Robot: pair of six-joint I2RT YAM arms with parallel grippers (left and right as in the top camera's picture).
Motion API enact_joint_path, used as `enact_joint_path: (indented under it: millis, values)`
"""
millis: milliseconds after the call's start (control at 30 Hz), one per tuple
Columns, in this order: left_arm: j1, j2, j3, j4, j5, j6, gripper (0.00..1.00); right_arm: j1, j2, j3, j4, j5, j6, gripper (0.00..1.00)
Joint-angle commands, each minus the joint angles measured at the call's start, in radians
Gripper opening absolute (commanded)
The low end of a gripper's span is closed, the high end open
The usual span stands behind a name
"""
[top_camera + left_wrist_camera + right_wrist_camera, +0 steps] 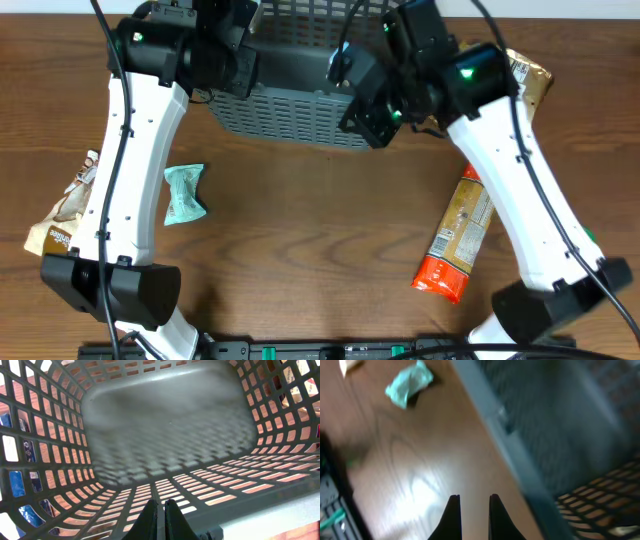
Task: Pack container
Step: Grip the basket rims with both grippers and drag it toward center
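The left gripper [160, 506] sits at the left end of the container [290, 118]. Its fingers are drawn together to a hairline slit right at the slotted wall by the rim, and the wrist camera looks across the lattice to the solid grey floor. The pictures do not settle whether a bar of that wall is pinched between the fingers. The right gripper [473, 497] is at the container's near right corner, just outside the thick rim. Its fingers are narrow, with a thin strip of wood showing between them, and they grip nothing; the blur hides whether it touches the rim. The container stands at the far middle of the table [320, 235], with both wrists crowding its near side. Toward the arm bases from its near left corner, well apart from it, lies a crumpled teal packet [184, 194]. Farther out on that side is a brown-and-white bag [62, 218], partly under the left arm. Off its near right corner lies a long orange-and-gold packet [455, 245]. Beside its right end, a gold-brown packet [530, 78] peeks out behind the right arm.
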Motion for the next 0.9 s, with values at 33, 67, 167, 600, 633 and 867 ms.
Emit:
enact_joint_path:
  millis: [33,67,167,600,633,867]
  values:
    - [-0.003,-0.011,-0.002,0.0,-0.006,-0.002,0.06,0.0,-0.068,0.021,0.056,0.072,0.087,0.01]
    - [-0.003,-0.01,-0.002,0.0,-0.006,-0.002,0.06,0.0,-0.071,0.021,0.073,0.098,0.108,0.01]
    - [-0.002,-0.01,-0.004,0.001,-0.006,-0.002,0.07,-0.002,-0.071,0.021,0.116,0.19,0.198,0.01]
    - [-0.002,-0.01,-0.027,-0.058,-0.006,-0.005,0.07,-0.002,-0.071,0.02,0.148,0.286,0.304,0.01]
    - [-0.002,-0.01,-0.027,-0.066,-0.006,-0.005,0.07,-0.002,-0.071,0.02,0.148,0.286,0.304,0.01]
    - [-0.002,-0.01,-0.027,-0.109,-0.006,-0.005,0.06,-0.002,-0.071,0.02,0.148,0.286,0.304,0.01]
